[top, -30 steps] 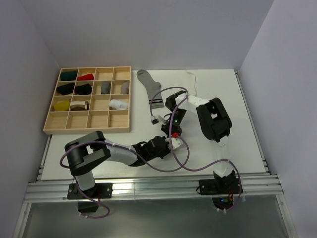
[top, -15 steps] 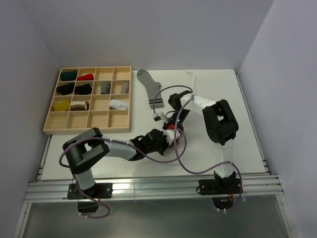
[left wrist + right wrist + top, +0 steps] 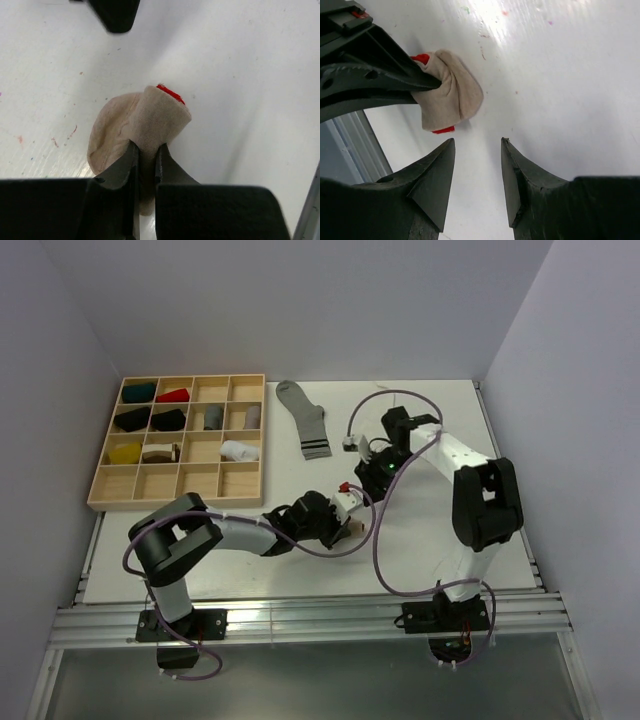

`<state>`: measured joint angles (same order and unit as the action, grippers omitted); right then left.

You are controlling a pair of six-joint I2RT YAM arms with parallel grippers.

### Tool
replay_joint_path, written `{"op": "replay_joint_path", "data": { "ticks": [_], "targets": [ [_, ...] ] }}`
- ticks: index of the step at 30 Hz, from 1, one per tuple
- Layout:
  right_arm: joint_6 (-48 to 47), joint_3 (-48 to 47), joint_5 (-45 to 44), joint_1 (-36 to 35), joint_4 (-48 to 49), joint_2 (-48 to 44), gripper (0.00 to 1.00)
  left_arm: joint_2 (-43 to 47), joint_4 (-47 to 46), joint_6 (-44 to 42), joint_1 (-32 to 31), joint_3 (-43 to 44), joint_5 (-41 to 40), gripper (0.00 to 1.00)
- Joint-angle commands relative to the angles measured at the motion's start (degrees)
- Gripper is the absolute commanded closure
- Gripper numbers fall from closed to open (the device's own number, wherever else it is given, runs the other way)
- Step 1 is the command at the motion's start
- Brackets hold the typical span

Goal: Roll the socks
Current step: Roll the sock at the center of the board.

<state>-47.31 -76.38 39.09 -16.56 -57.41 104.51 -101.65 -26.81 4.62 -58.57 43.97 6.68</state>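
Note:
A beige sock (image 3: 150,117) is rolled into a small bundle with a red end showing. My left gripper (image 3: 145,147) is shut on it, low over the table; in the top view the gripper (image 3: 338,512) and the bundle (image 3: 350,502) are at table centre. My right gripper (image 3: 477,142) is open and empty, a short way from the bundle (image 3: 452,95) and pointing at it; in the top view the gripper (image 3: 368,478) is just behind and right of the bundle. A long pale sock with black stripes (image 3: 305,418) lies flat at the back.
A wooden compartment tray (image 3: 178,498) stands at the back left and holds several rolled socks. Purple cables loop over the table around both arms. The right gripper's fingertip (image 3: 116,12) shows at the top of the left wrist view.
My right gripper has drawn back from the sock bundle, up and to the right. My left gripper has kept hold of the bundle and shifted only slightly.

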Motion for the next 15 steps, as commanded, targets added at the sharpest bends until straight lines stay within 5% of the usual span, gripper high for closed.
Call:
{"op": "replay_joint_path", "data": {
  "ticks": [1,15],
  "targets": [
    [1.78,2.89,2.47,3.97,4.67,-6.68,0.51,-4.7,13.97,3.72,0.82,0.5,6.85,1.0],
    [1.0,27.58,5.64,8.65,22.78,-35.33,0.47,-7.68,20.21,5.92,5.83,6.13,15.46,1.0]
  ]
}}
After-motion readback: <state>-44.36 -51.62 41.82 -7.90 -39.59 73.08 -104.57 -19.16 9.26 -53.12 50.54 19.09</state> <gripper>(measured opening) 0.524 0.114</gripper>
